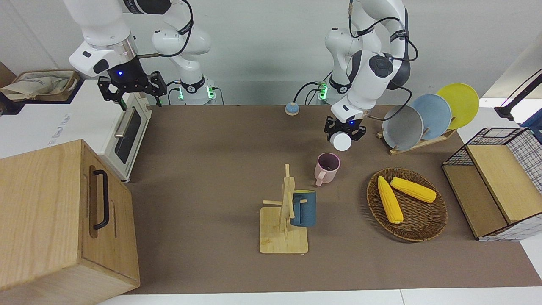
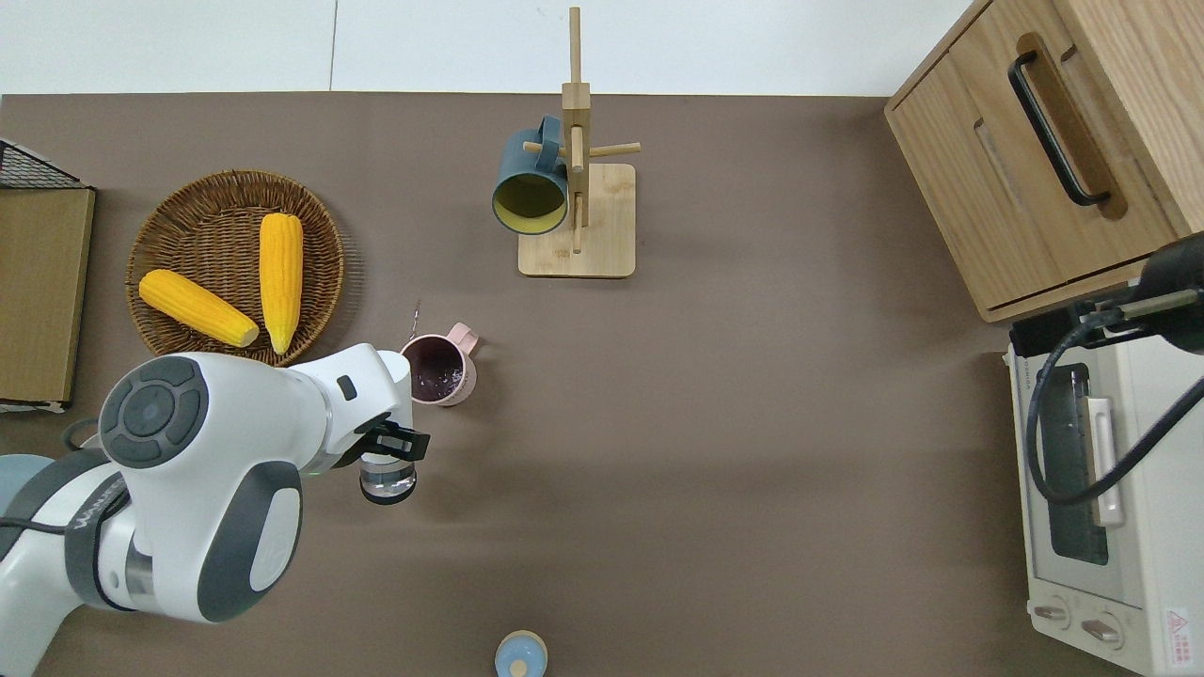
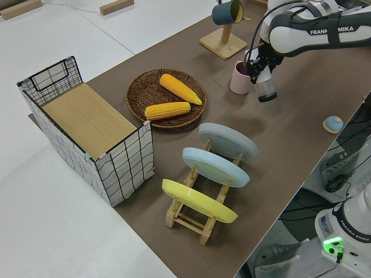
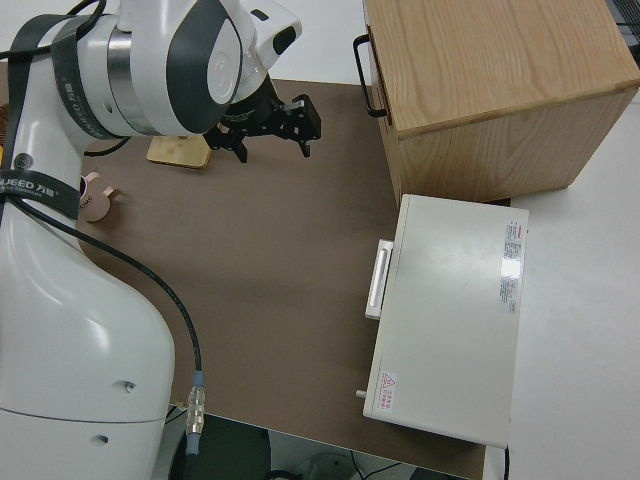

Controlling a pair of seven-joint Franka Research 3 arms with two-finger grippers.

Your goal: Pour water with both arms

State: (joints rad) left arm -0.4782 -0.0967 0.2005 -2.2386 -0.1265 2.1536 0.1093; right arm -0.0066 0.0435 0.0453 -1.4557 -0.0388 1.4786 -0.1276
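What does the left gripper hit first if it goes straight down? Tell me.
Likely just the bare table. The left gripper holds a white-and-clear container over open brown surface, nearer to the robots than the pink mug; the container would touch down first. Height is hard to judge.

Robotics lab staged as a kitchen: two white arms bolted at a brown-matted table, plain white walls. Kitchen props: toaster oven, wooden cabinet, mug tree, plate rack, wicker basket of corn, wire crate.
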